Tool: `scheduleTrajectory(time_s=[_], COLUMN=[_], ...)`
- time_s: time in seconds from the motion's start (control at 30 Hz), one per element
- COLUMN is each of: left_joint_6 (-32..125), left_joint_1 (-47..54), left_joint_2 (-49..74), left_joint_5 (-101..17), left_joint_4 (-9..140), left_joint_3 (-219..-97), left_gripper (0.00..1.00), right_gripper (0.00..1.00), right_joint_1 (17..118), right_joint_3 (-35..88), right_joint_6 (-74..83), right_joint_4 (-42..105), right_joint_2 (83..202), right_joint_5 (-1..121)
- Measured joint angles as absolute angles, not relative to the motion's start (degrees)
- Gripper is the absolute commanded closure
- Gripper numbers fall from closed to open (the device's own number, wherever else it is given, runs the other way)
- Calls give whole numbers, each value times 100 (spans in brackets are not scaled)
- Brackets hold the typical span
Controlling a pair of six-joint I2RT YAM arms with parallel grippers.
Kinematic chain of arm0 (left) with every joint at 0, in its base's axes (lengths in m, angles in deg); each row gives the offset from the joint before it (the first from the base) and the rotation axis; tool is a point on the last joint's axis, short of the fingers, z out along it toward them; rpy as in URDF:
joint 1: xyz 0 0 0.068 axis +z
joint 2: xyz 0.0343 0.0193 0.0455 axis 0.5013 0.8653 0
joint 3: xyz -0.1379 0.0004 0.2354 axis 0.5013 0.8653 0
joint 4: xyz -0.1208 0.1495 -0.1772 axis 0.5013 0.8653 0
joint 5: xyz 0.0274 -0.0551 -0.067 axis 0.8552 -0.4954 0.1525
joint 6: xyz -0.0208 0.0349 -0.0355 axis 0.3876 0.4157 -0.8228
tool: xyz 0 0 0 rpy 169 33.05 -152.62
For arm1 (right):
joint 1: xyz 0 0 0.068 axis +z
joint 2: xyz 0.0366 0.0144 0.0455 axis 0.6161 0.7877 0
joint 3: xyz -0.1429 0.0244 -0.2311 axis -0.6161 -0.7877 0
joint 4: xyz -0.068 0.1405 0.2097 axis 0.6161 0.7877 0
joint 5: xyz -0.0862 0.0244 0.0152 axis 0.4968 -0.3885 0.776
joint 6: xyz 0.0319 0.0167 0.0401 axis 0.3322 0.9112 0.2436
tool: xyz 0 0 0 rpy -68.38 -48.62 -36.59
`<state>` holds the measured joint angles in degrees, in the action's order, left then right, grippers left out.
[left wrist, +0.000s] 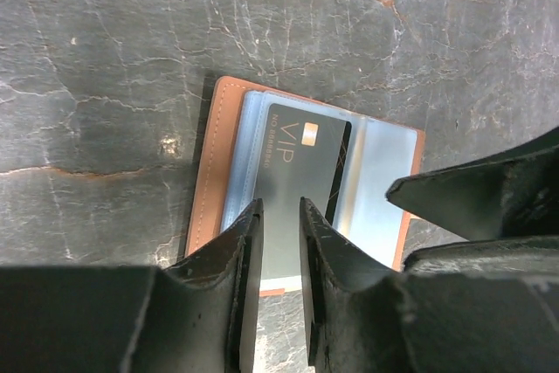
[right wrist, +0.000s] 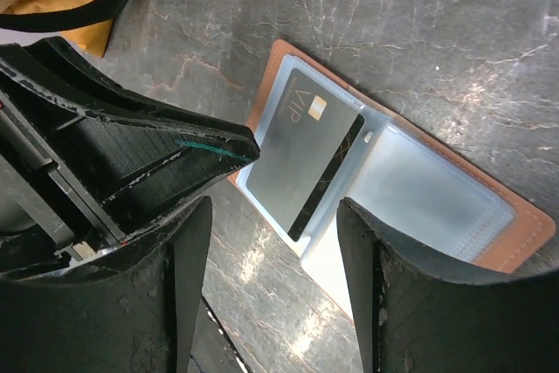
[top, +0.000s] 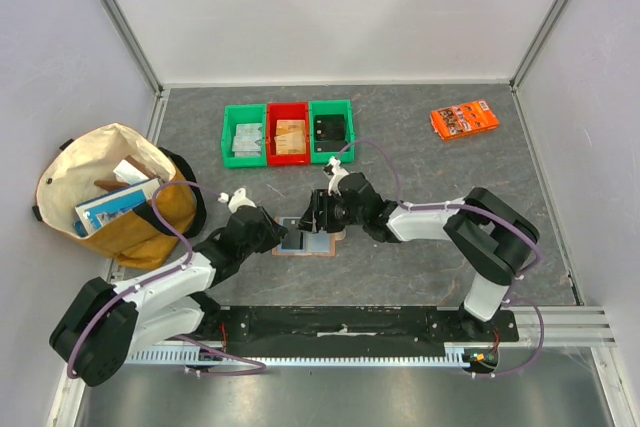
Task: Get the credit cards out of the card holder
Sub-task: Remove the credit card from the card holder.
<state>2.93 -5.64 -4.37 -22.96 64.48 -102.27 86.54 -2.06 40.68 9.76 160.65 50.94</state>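
Observation:
The reddish-brown card holder [top: 322, 247] lies open and flat on the table between both grippers. It also shows in the left wrist view [left wrist: 210, 172] and the right wrist view [right wrist: 515, 216]. A dark grey "VIP" credit card [left wrist: 297, 159] sits in its left clear sleeve and also shows in the right wrist view [right wrist: 306, 159]. The right sleeve [right wrist: 428, 194] looks pale and blank. My left gripper [left wrist: 279, 216] hovers over the card's near end, its jaws a narrow gap apart, holding nothing. My right gripper [right wrist: 275, 216] is wide open over the holder's edge.
Green, red and green bins [top: 289, 133] with small items stand at the back. An orange printed packet [top: 465, 118] lies at the back right. A yellow cloth bag [top: 120, 197] with items stands at the left. The two grippers are very close together.

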Motion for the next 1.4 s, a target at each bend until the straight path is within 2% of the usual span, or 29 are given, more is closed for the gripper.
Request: scheduleTrajectory(time_s=[0.2, 0.3, 0.4, 0.67, 0.9, 1.0, 1.4], left_joint_6=[286, 256, 219, 133, 57, 48, -107], left_joint_1=[-564, -562, -560, -560, -560, -560, -490], left_joint_2=[-437, -440, -442, -448, -455, -464, -466], left_joint_5=[-2397, -2438, -2465, -2478, -2482, -2486, -2696], left_joint_4=[6381, 6304, 6271, 6208, 6173, 6171, 5974], left_joint_3=[-10100, -9975, -9938, -9866, -9825, -9816, -9696], left_gripper=[72, 78, 83, 91, 93, 94, 96], right_gripper=[35, 37, 43, 70, 88, 100, 100], right_joint_1=[8623, 8582, 8540, 8488, 8418, 8401, 7920], right_joint_3=[-239, -276, -338, -495, -711, -753, -1098], right_joint_6=[4378, 4579, 4776, 5156, 5377, 5440, 5471], right_joint_4=[484, 246, -41, -559, -950, -1109, -1457], right_joint_2=[16441, 16633, 16765, 17064, 17189, 17254, 17258], right_joint_5=[4845, 4742, 4648, 4546, 4471, 4410, 3737])
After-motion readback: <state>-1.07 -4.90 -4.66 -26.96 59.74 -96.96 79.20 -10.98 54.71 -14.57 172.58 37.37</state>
